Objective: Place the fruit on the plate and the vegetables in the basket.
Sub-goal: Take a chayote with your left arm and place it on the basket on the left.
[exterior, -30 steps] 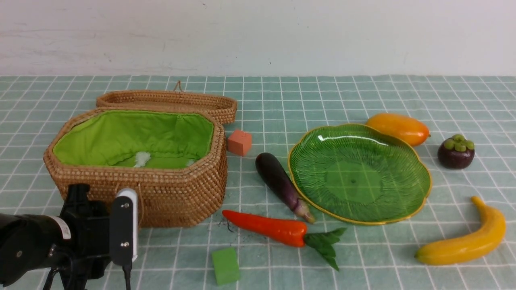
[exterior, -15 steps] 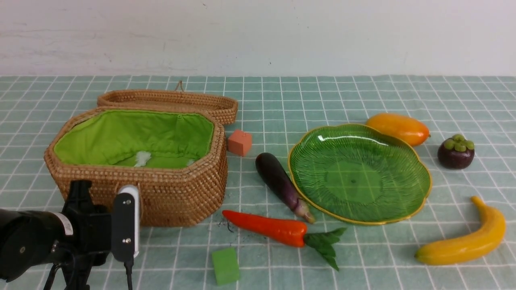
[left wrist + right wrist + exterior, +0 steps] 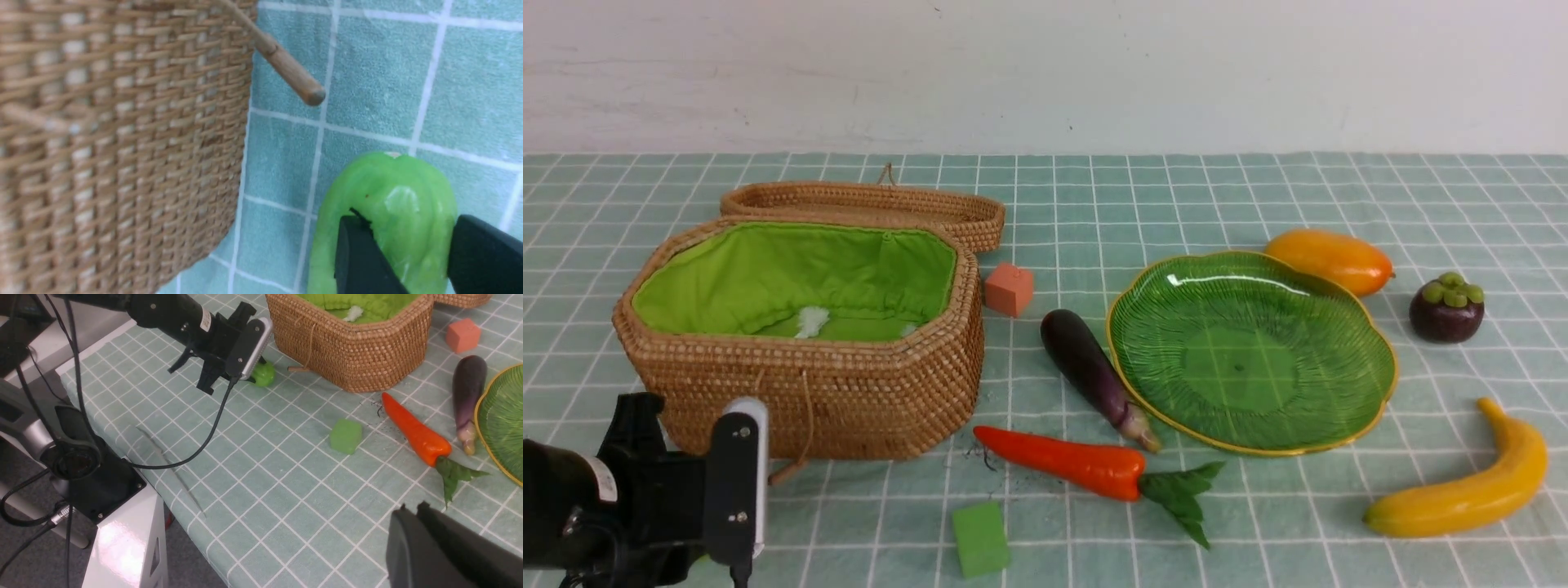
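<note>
My left gripper hangs low, its fingers closed on the light green ridged toy gourd, which lies on the cloth just beside the tan woven wicker basket. I think the smooth gourd may slip out if my grip is off-centre, or my fingers may catch the basket's wooden toggle.

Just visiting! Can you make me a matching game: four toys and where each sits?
1 long dark purple eggplant
2 curved yellow banana
3 small orange cube
4 light green ridged gourd

A in the left gripper
B just right of the tan wicker basket
C along the glossy green plate's left rim
D front right, touching nothing

Pairs: 1-C, 2-D, 3-B, 4-A
</note>
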